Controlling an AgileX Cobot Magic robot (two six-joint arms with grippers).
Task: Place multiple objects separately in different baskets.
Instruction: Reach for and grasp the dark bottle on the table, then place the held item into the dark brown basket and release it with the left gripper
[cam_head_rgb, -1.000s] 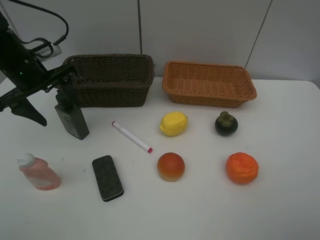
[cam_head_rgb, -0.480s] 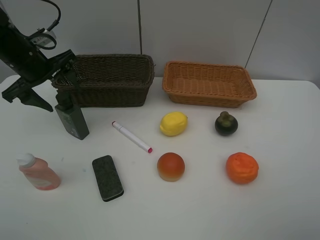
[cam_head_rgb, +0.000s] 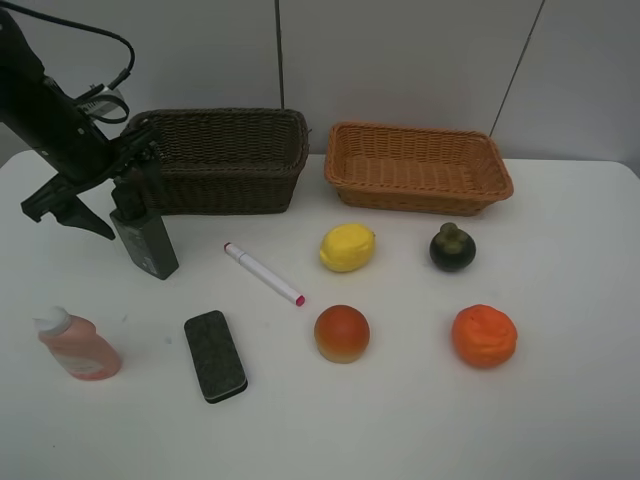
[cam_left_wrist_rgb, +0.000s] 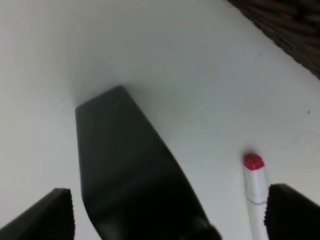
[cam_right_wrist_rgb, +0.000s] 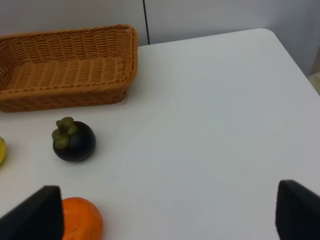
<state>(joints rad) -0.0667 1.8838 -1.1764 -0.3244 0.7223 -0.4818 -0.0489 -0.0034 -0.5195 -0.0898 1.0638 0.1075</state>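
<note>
Left gripper: my left gripper (cam_left_wrist_rgb: 170, 212) is spread wide, one finger on each side of the dark green bottle (cam_head_rgb: 146, 240), with nothing clamped yet.
Why wide: the bottle is broad and flat-sided, so I judge I need the full opening to get around it.
Bottle: it stands on the table (cam_head_rgb: 560, 250) at the far left, just in front of the near-left corner of the dark brown basket (cam_head_rgb: 225, 185).
Why this one first: it is the closest item to that basket, so it looks like the shortest carry.
Watch out: the white marker (cam_head_rgb: 264, 274) lies just right of the bottle, apart from it. A clumsy close could tip the bottle that way.
Waiting on the left: the pink bottle (cam_head_rgb: 78, 347) and the black eraser block (cam_head_rgb: 215, 355) sit nearer, untouched.
Right gripper: my right gripper (cam_right_wrist_rgb: 165, 215) is wide open too, empty, over bare table on the right.
Fruit: lemon (cam_head_rgb: 347, 247), mangosteen (cam_head_rgb: 452, 248), red-orange fruit (cam_head_rgb: 342, 333) and orange (cam_head_rgb: 484, 335) lie loose in front of the light orange-tan basket (cam_head_rgb: 415, 200).
Baskets: both look empty from here.
Progress: barely begun, I'd say.
</note>
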